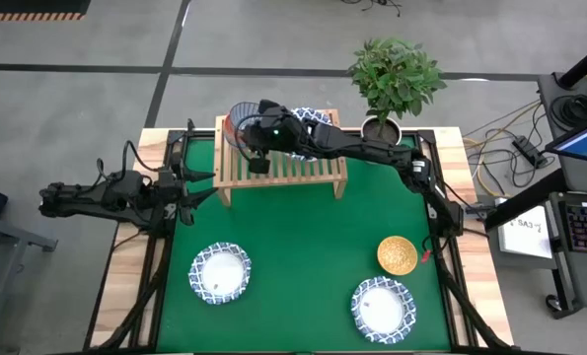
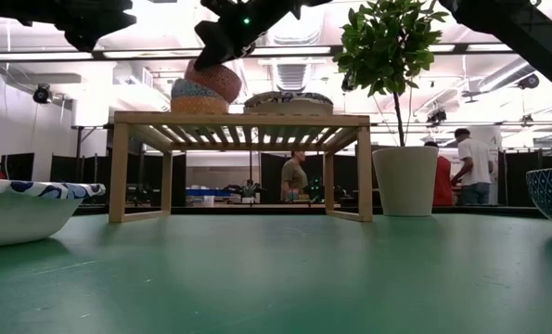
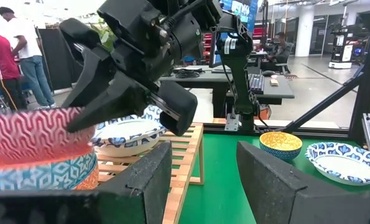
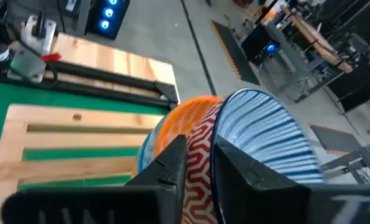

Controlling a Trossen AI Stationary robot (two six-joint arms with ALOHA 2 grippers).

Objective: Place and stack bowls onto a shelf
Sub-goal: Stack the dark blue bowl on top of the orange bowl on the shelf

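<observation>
Green table mat (image 1: 303, 237): carries all items. Wooden slatted shelf (image 1: 283, 168), far edge; on its left end an orange-red bowl (image 2: 212, 81) tilted on a light blue bowl (image 2: 194, 97), a blue-rimmed white bowl (image 2: 288, 101) beside them. Right gripper (image 4: 200, 163): fingers astride the orange-red bowl's rim, clamped on it. Left gripper (image 3: 203, 168): fingers apart, holding nothing, near the shelf's left end. Near edge: two blue-rimmed white bowls (image 1: 221, 273) (image 1: 383, 307), golden yellow bowl (image 1: 397, 254).
</observation>
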